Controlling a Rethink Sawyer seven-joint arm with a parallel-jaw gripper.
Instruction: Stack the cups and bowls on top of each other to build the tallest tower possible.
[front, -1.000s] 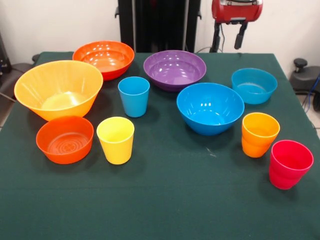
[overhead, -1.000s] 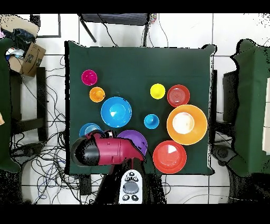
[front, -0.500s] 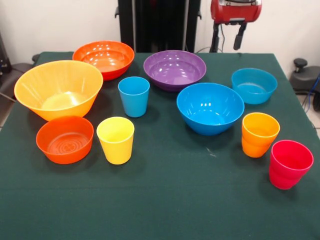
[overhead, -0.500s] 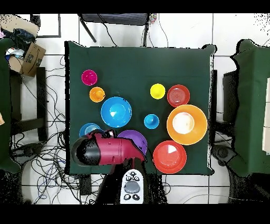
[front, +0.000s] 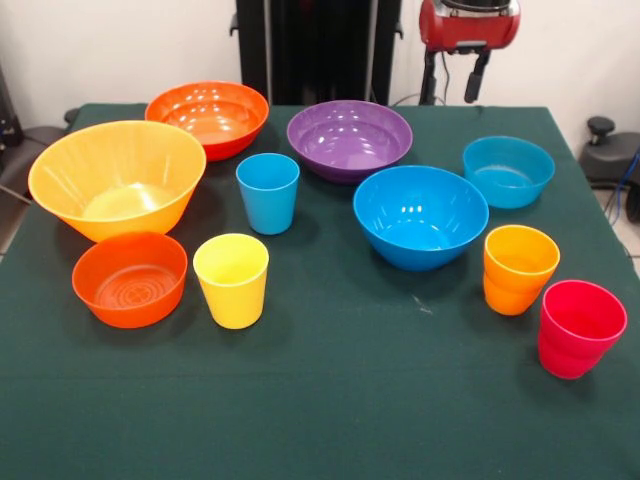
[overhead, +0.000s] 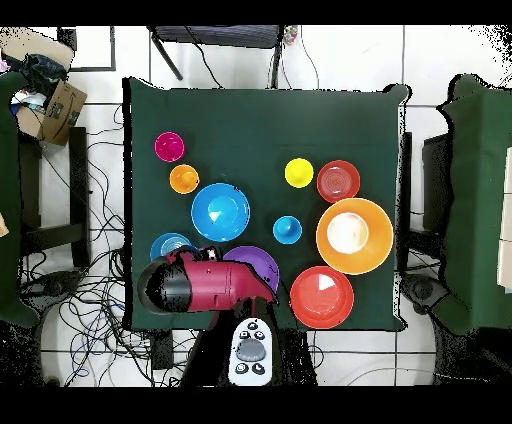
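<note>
Standing apart and upright on the table (front: 330, 400), all cups and bowls are free to pick. The gripper (front: 452, 75) hangs by the small blue bowl, near the purple bowl (front: 349, 138), its fingers parted and empty.

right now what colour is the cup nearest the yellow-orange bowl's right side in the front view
Blue: the cup shows best in the front view.
</note>
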